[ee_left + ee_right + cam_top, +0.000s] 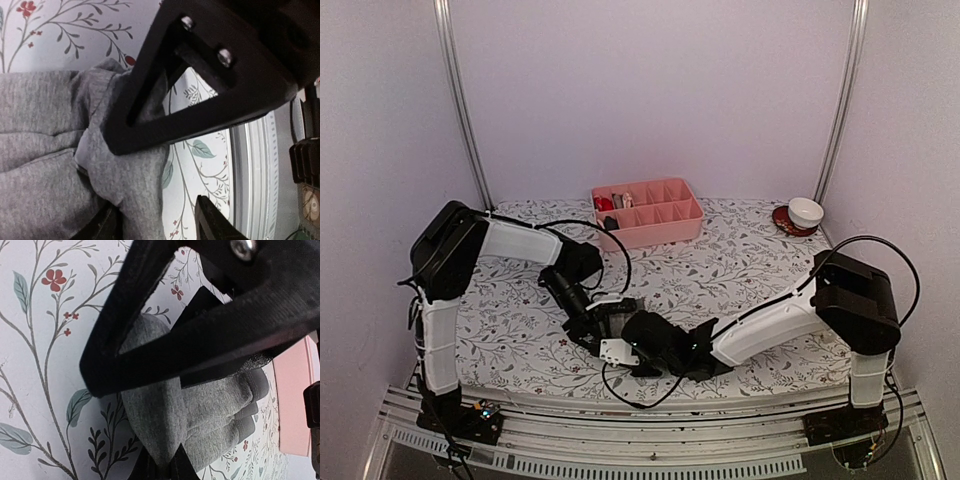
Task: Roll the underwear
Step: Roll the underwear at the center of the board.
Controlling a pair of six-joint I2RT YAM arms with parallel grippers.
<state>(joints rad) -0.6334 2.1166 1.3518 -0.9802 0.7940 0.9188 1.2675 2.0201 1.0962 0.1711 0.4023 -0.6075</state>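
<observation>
The underwear [200,415] is a soft grey bundle, partly rolled, with folded hems along its right side. My right gripper [165,467] is shut on a pointed fold at its near end. In the left wrist view the grey underwear [45,150] fills the left half. My left gripper [157,225] is open, with one finger against the cloth and the other finger [215,222] over bare tablecloth. From above, both grippers meet low over the front middle of the table, left gripper [610,325] and right gripper [645,345], and they hide the cloth.
A pink divided tray [650,210] stands at the back centre, and its edge shows in the right wrist view [295,405]. A white bowl on a red saucer [805,213] sits at the back right. The table's metal front rail [255,175] runs close by the left gripper.
</observation>
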